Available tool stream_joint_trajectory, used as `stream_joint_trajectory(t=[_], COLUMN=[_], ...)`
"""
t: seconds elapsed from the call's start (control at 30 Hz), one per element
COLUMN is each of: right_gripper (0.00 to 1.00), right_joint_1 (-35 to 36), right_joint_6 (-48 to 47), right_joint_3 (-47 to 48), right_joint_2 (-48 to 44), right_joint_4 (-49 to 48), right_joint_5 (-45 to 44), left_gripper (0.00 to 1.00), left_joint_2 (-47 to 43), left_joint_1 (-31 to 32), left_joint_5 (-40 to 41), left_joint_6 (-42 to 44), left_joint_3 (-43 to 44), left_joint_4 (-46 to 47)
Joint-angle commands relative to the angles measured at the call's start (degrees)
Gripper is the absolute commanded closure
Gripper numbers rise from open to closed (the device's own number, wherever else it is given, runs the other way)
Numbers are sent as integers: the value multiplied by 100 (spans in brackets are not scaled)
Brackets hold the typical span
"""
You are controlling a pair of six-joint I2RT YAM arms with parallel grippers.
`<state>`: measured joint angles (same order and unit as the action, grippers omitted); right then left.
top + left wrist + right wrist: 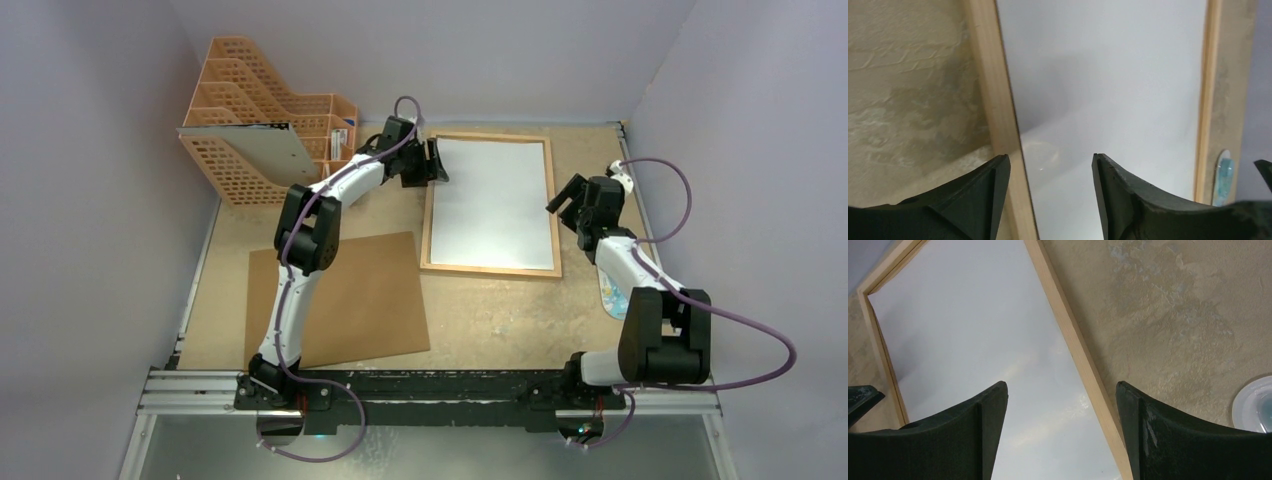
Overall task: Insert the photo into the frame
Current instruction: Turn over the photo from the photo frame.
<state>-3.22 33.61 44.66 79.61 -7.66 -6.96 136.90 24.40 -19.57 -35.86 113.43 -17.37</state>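
Note:
The thin light-wood frame (pixel 488 270) lies flat at the table's middle back. A white sheet fills it, the photo (pixel 492 205) with a blank side up; no printed picture shows. My left gripper (pixel 437 162) hovers over the frame's left rail near its far corner. It is open and holds nothing. In the left wrist view its fingers straddle the rail (pixel 993 90) and the photo's edge (pixel 1098 75). My right gripper (pixel 565 202) stands open over the right rail (pixel 1068 335), one finger above the photo (pixel 963 325), the other above bare table.
A brown hardboard panel (pixel 360 300) lies flat at the front left, partly under the left arm. An orange file rack (pixel 260 110) holding a grey sheet (pixel 270 150) stands at the back left. A small oblong bluish item (pixel 612 292) lies by the right arm. Walls enclose the table.

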Motion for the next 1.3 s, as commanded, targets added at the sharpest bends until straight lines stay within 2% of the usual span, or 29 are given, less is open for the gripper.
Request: stream_joint_trajectory(t=[0.0,0.17,0.47,0.67,0.93,1.27], right_gripper=[18,13,11,13,18,18], right_joint_1=[-38,-100,-438,-457,-455,-449], right_joint_6=[-114,-162,-270,-417,-641,-581], right_joint_3=[72,129,414,357,238,-105], right_joint_2=[90,217,1088,1406,1576,1398], right_joint_4=[-147,-238,-421,-619,-737,-814], right_joint_5=[-253,-356,468,1170,1697,1913], left_gripper=[34,32,32,37,56,57], left_joint_2=[-348,-319,-164,-528,-860,-1717], left_joint_1=[-6,-6,-23,-24,-6,29], left_joint_5=[869,962,134,-210,-611,-598], left_joint_6=[399,459,157,-363,-767,-808], left_joint_3=[245,206,-55,-822,-1692,-2869], left_joint_4=[-628,-648,-354,103,523,737])
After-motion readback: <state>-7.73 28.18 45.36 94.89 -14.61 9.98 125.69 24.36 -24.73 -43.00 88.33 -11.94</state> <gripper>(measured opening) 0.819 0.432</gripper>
